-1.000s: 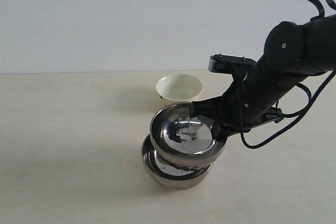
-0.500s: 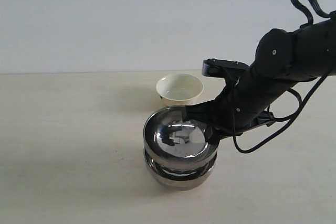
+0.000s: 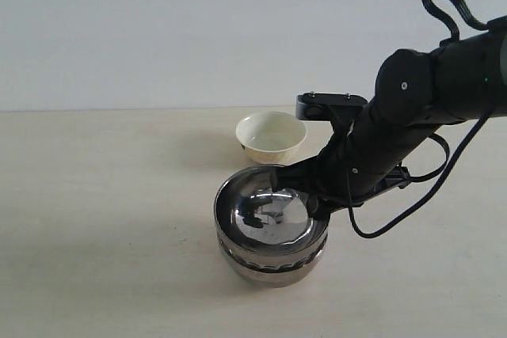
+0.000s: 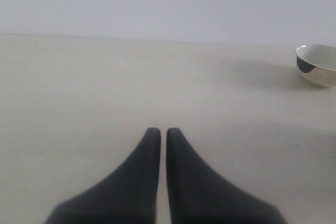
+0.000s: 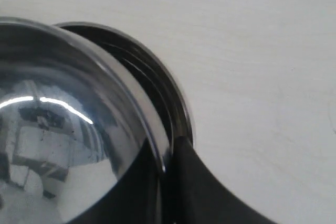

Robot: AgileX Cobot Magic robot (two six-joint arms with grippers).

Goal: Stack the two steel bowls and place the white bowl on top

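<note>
Exterior view. Steel bowls stacked near the table's (image 3: 95,227) middle: upper steel bowl (image 3: 269,213) sits in the mouth of the lower steel bowl (image 3: 273,265), mirror-like inside facing up. Its rim stands a little above the lower one's and slightly off to the left; full seating cannot be told. Right arm (image 3: 396,124) reaches in from the right, with the right gripper (image 3: 315,205) at the upper bowl's right rim. White bowl (image 3: 272,134) stands upright on the table behind the stack, apart from it, close to the arm's wrist, and untouched.

Left wrist view. Left gripper (image 4: 159,132) has its two dark fingers (image 4: 142,171) brought together with only a hairline slit between them and nothing held. It hangs over bare table. White bowl (image 4: 317,65) is seen at the frame's edge, well apart from the fingertips.

Right wrist view. Right gripper (image 5: 169,156) is pinched on the rim of the upper steel bowl (image 5: 68,129), one finger inside and the outer finger (image 5: 205,192) outside. Lower steel bowl (image 5: 157,85) shows as a dark crescent of rim beyond the upper bowl's edge, so the two are not concentric. The outer fingertip lies right against the lower bowl's rim; contact cannot be told.
</note>
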